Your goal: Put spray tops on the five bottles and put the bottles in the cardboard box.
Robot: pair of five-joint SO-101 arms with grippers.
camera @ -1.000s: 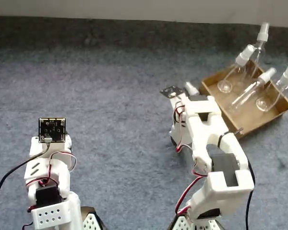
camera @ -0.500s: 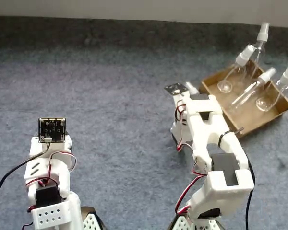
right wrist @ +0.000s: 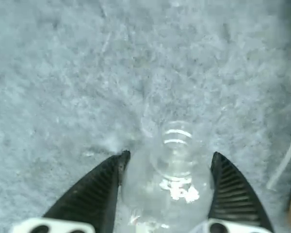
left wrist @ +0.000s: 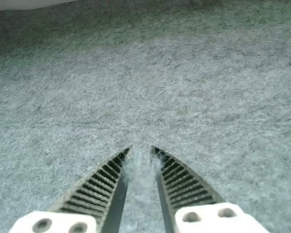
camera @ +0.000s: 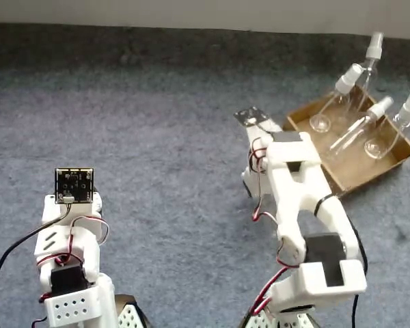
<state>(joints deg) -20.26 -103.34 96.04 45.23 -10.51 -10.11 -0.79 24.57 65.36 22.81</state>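
the right gripper (right wrist: pixel 169 156) grips a clear bottle (right wrist: pixel 177 170), one ribbed finger (right wrist: pixel 109 187) pressed to each side. the glass is so transparent that its outline fades into the grey carpet (camera: pixel 157 123), and whether its neck carries a spray top cannot be told. a thin white tube (right wrist: pixel 287 158) lies on the carpet just right of the bottle, cut off at the frame's edge. from above, the right arm (camera: pixel 301 184) stretches toward the cardboard box (camera: pixel 379 171) at the far right, its own body lying over what it holds. four bottles (camera: pixel 342 102) lean in the box with white spray tops (camera: pixel 348 78) fitted; their clear bodies overlap and are hard to separate. the left arm (camera: pixel 72 239) sits folded at the near left, well apart from the box. the left gripper (left wrist: pixel 140 151) is drawn almost closed over bare carpet, with only a narrow slit between its fingers and nothing held.
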